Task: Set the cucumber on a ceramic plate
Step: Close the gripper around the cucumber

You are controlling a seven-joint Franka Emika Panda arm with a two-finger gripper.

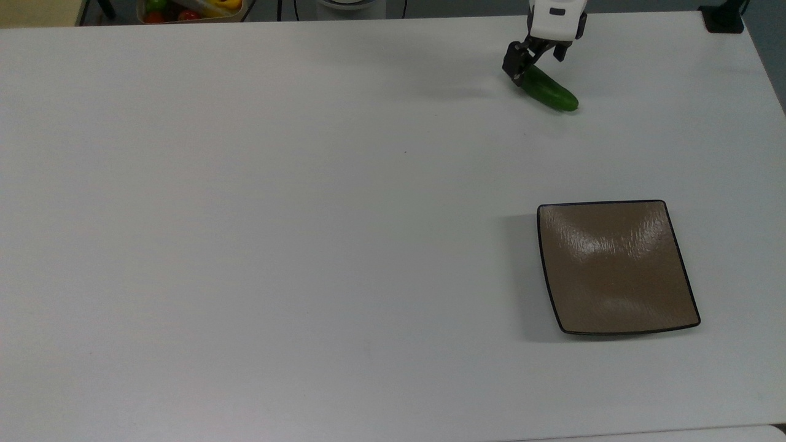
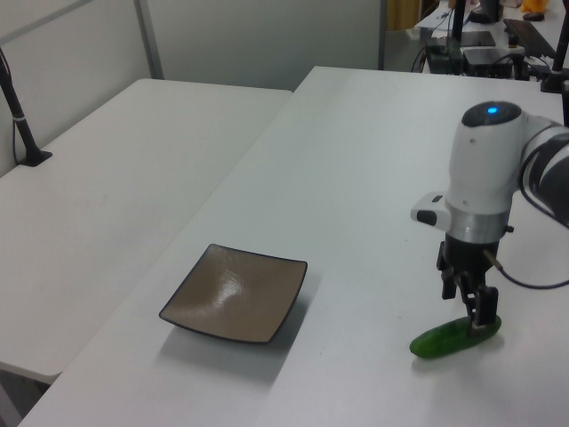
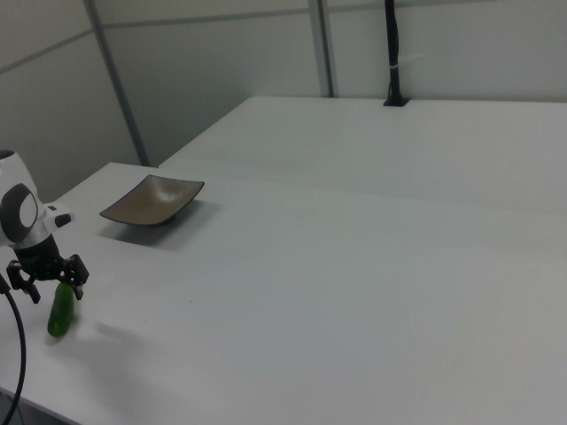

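End effector (image 1: 521,66) (image 2: 473,307) (image 3: 49,279) still above the table (image 1: 307,215), fingers spread apart, over one end of the cucumber (image 1: 549,93) (image 2: 449,339) (image 3: 61,312). Cucumber flat on the table near the top view's far edge, well apart from the ceramic plate (image 1: 617,267) (image 2: 235,294) (image 3: 152,199). Plate bare.

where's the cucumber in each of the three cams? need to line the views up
Top view: cucumber near the top edge, right of centre, on the white table.
Left view: cucumber at lower right.
Right view: cucumber at lower left.
Shared landmark: the hand is above one end of the cucumber; the brown ceramic plate lies apart from it.
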